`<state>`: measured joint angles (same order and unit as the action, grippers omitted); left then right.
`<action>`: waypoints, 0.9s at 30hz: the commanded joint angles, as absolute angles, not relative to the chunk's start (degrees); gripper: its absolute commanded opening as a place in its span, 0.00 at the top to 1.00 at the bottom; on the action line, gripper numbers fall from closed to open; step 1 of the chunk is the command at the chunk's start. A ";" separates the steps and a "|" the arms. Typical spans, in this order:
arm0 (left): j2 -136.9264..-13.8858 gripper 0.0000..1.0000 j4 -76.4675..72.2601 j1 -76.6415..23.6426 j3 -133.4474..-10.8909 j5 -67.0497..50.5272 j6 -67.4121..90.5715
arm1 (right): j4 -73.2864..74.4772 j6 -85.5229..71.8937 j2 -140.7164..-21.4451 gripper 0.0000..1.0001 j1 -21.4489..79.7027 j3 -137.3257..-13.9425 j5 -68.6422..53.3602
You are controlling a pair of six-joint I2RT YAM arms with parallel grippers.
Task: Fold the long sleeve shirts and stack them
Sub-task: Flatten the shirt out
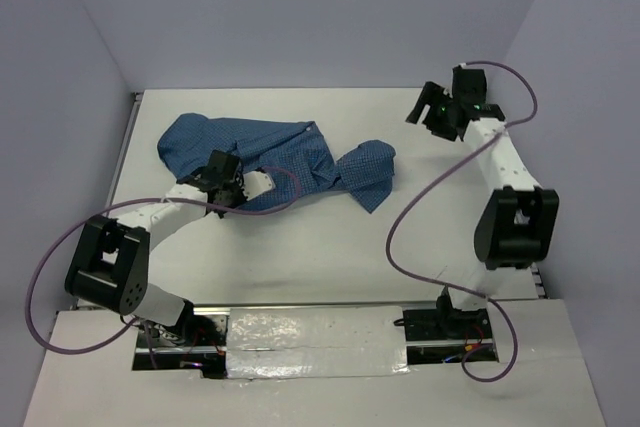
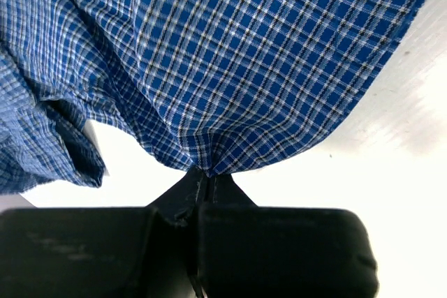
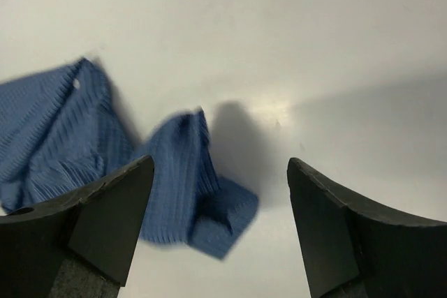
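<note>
The crumpled shirt [image 1: 270, 162] covers the far left and middle of the table [image 1: 330, 247], and the left arm [image 1: 150, 215] lies across its near edge with the left gripper [image 2: 204, 181] pinched on the cloth, so any pass from the near left meets arm and fabric. From the shirt's right end over to the right arm [image 1: 500, 162] the surface is bare, and the right gripper [image 1: 438, 112], jaws apart, hangs at the far right well apart from the cloth. A wide bare strip runs along the near side, crossed only by the right arm's purple cable [image 1: 389, 237].
</note>
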<state>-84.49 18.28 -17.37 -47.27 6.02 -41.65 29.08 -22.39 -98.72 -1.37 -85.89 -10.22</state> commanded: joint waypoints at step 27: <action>-79.19 1.00 21.80 -15.82 -47.37 5.10 -35.16 | 32.16 -15.64 -111.00 0.21 16.61 -77.43 5.27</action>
